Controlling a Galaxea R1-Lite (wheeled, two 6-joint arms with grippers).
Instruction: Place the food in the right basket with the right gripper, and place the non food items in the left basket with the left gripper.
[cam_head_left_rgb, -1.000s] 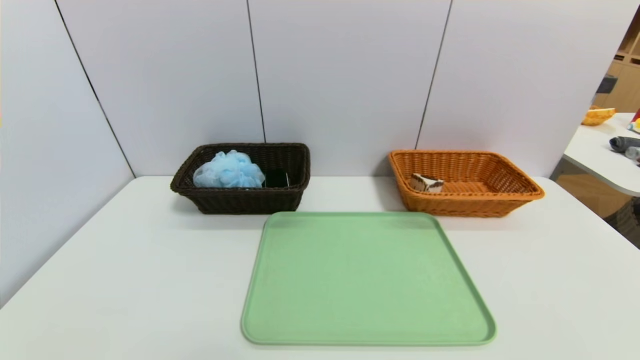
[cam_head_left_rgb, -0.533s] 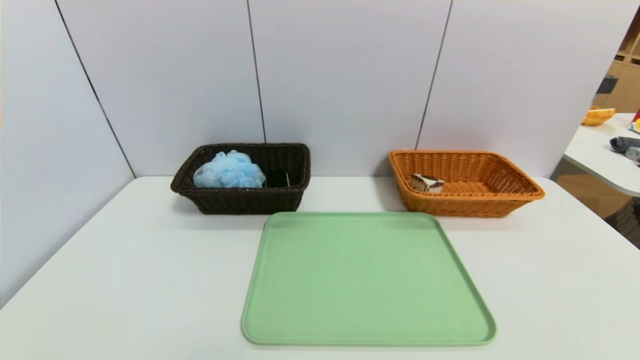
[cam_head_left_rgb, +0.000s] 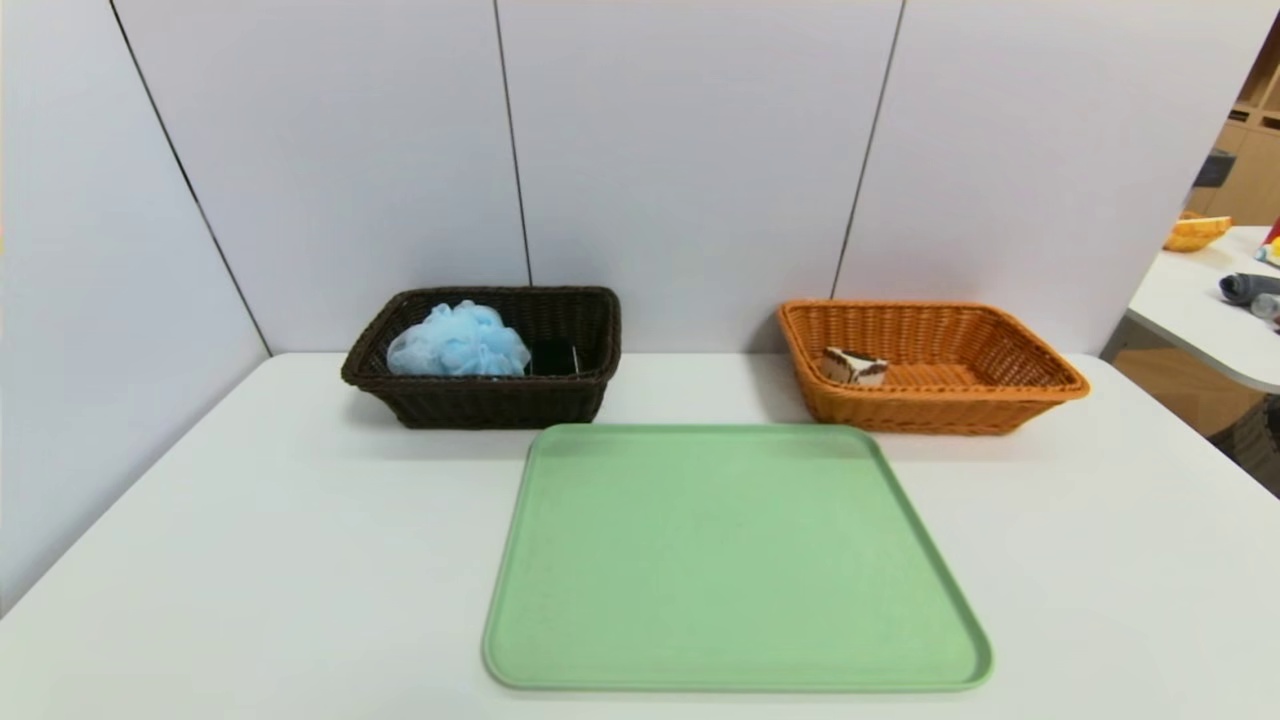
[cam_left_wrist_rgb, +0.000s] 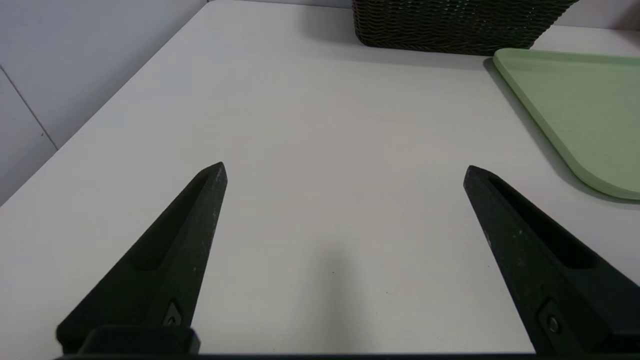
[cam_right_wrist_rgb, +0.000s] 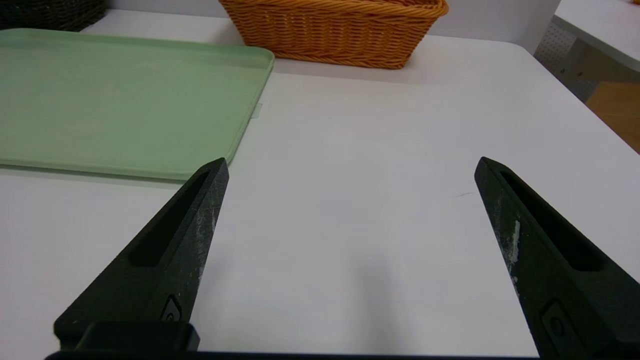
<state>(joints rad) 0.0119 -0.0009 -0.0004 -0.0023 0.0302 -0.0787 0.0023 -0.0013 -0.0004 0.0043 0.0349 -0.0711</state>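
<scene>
The left gripper (cam_left_wrist_rgb: 345, 167) is over the white surface (cam_head_left_rgb: 300, 550), on the left side, and its fingers are wide apart with nothing between them. The right gripper (cam_right_wrist_rgb: 352, 159) is over the same surface, on the right side, and its fingers are also wide apart and hold nothing. The slice of toy cake (cam_head_left_rgb: 856, 368) lies inside the orange-tan basket (cam_head_left_rgb: 940, 415), near its left end. The light-blue bath pouf (cam_head_left_rgb: 460, 342) sits inside the dark brown basket (cam_head_left_rgb: 495, 405), in the left part of it. Just beside the pouf, in the same basket, there is a black block (cam_head_left_rgb: 553, 358), which is partly hidden by the front rim. Both baskets stand upright near the white wall (cam_head_left_rgb: 690, 180), well apart from each other. The green tray (cam_head_left_rgb: 735, 560) lies flat on the surface, in front of the baskets.
</scene>
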